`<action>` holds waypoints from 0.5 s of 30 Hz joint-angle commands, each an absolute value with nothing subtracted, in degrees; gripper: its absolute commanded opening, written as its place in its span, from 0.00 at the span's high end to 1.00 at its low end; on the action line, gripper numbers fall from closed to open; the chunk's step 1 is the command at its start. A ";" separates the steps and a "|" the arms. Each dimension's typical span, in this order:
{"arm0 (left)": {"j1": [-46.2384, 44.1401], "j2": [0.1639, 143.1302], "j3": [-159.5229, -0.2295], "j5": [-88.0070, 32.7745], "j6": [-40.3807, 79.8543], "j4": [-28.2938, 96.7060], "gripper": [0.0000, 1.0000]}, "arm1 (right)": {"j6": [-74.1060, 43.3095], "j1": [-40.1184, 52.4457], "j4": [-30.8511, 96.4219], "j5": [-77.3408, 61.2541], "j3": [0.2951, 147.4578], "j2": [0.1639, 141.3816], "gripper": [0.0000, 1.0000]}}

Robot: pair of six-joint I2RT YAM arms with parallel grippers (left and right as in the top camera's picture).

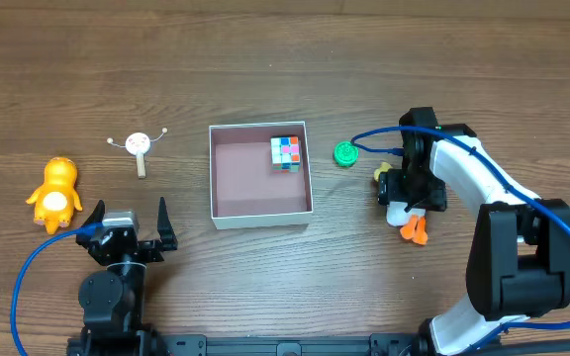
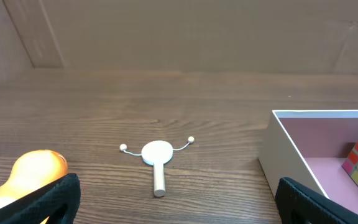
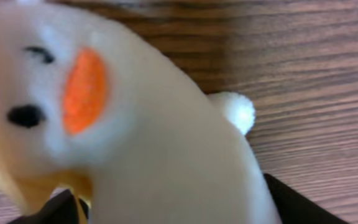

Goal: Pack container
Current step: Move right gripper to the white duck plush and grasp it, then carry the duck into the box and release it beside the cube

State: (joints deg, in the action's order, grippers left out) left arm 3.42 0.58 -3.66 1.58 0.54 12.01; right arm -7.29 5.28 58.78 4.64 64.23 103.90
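- Where the right fingers (image 3: pixel 294 200) show as dark tips in the bottom corners of the wrist view, a soft white plush toy with an orange beak and black eyes (image 3: pixel 160 143) fills the gap between them. I cannot tell whether they are clamped on it or only straddle it.
- From overhead, that toy lies on the brown wooden desk (image 1: pixel 265 59), to the right of the container and apart from it.
- The left fingers (image 1: pixel 163 222) stand wide apart near the front edge, holding nothing.
- The square, shallow, white-walled container with a pinkish-brown inside (image 1: pixel 261 219) sits mid-desk, and a multicoloured puzzle cube (image 1: pixel 285 152) rests in its far right corner.
- Outside it are three things:
  - a small green round piece (image 1: pixel 345 153) near its right wall;
  - a white paddle drum with a wooden handle (image 1: pixel 140 145) to its left;
  - an orange-yellow plush animal (image 1: pixel 55 192) further left.
- The step in hand looks like the pick of the white toy, with one item packed so far.
- The next move calls for a firm grip on the squashy body, a lift clear of the wall, then a carry left over the bare floor beside the cube.
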 commanded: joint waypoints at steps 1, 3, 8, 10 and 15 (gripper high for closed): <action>3.84 0.25 -3.57 1.89 1.30 12.01 0.00 | -7.03 5.13 58.35 4.45 64.60 103.72 0.27; 3.84 0.25 -3.57 1.89 1.30 12.01 0.00 | -7.03 5.13 58.83 4.43 66.15 103.72 0.28; 3.84 0.25 -3.57 1.89 1.30 11.99 0.00 | -7.03 5.13 62.81 4.40 73.93 103.72 0.36; 3.84 0.25 -3.57 1.89 1.30 11.99 0.00 | -7.03 5.13 64.95 4.32 76.60 103.72 0.36; 3.84 0.25 -3.57 1.89 1.30 12.01 0.00 | -6.98 6.57 74.35 -3.86 88.55 103.72 0.36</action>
